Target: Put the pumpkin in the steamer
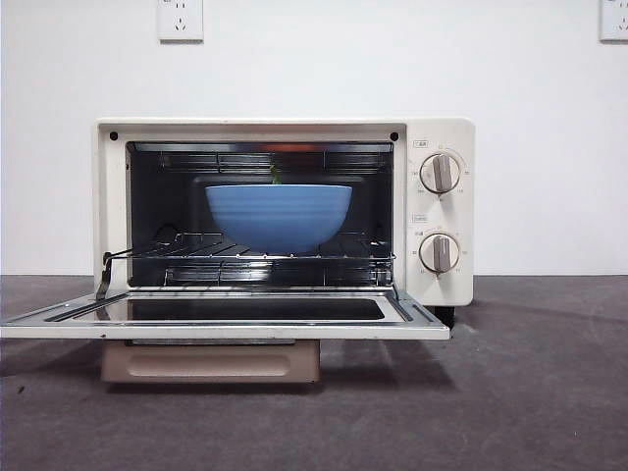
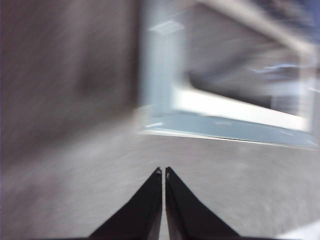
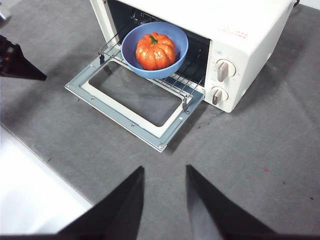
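The cream-white steamer [image 1: 446,211] stands open, its glass door [image 1: 226,322] folded down flat. The orange pumpkin [image 3: 155,51] sits in a blue ribbed bowl [image 3: 137,59] on the steamer's wire rack [image 3: 172,85]. In the front view the bowl [image 1: 279,216] hides the pumpkin except for a bit of its green stem [image 1: 276,177]. My right gripper [image 3: 165,169] is open and empty, high above the table in front of the steamer [image 3: 250,30]. My left gripper [image 2: 163,171] is shut and empty, near the door's corner [image 2: 165,115]; that view is blurred. It also shows in the right wrist view [image 3: 17,62].
The dark grey table mat [image 1: 530,392] lies around the steamer. The open door juts out toward the front over the mat. A white table edge [image 3: 30,190] shows beside the mat. Two knobs [image 1: 440,173] sit on the steamer's right panel.
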`<act>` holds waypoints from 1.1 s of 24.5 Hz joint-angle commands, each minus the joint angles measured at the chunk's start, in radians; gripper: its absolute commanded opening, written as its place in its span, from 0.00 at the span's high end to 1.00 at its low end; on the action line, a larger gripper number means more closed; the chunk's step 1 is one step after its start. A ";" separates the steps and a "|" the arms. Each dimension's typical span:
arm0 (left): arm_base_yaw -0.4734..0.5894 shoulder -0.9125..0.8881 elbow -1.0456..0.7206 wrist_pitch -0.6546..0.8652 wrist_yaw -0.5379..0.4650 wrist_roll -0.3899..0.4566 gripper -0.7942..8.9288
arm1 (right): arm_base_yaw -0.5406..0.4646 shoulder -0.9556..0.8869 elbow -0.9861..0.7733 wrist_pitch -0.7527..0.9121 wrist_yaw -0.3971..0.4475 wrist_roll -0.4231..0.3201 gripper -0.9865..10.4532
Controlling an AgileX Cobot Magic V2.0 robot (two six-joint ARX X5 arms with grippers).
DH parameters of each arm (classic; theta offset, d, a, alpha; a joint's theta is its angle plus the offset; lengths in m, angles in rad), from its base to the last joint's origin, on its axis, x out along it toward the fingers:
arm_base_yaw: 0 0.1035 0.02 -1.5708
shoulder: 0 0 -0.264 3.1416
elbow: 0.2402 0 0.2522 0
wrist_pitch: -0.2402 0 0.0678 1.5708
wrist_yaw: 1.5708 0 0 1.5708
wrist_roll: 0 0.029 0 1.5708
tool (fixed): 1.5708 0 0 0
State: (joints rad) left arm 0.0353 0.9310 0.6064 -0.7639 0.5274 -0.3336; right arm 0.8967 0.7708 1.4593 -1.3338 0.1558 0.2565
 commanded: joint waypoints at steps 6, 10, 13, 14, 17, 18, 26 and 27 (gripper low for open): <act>0.030 0.148 -0.030 0.121 0.029 -0.053 0.91 | 0.012 -0.014 -0.030 0.093 -0.060 -0.046 0.85; 0.030 0.249 -0.030 0.168 0.033 -0.069 0.91 | 0.012 -0.014 -0.034 0.137 -0.106 -0.055 0.85; 0.030 0.300 -0.030 0.195 0.033 -0.070 0.91 | 0.012 -0.014 -0.034 0.152 -0.125 -0.055 0.85; 0.030 0.312 -0.030 0.211 0.043 -0.080 0.91 | 0.012 -0.014 -0.034 0.154 -0.131 -0.054 0.85; 0.030 0.344 -0.030 0.256 0.116 -0.112 0.91 | 0.012 -0.014 -0.034 0.156 -0.130 -0.052 0.85; 0.028 0.356 -0.030 0.266 0.125 -0.122 0.91 | 0.012 -0.014 -0.034 0.158 -0.130 -0.052 0.85; 0.003 0.408 -0.029 0.302 0.128 -0.131 0.91 | 0.012 -0.014 -0.034 0.182 -0.130 -0.047 0.85; 0.001 0.413 -0.029 0.312 0.129 -0.135 0.91 | 0.012 -0.014 -0.034 0.181 -0.130 -0.047 0.85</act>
State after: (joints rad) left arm 0.0406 1.3273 0.5716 -0.4641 0.6468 -0.4614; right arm 0.8967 0.7521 1.4143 -1.1625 0.0265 0.2131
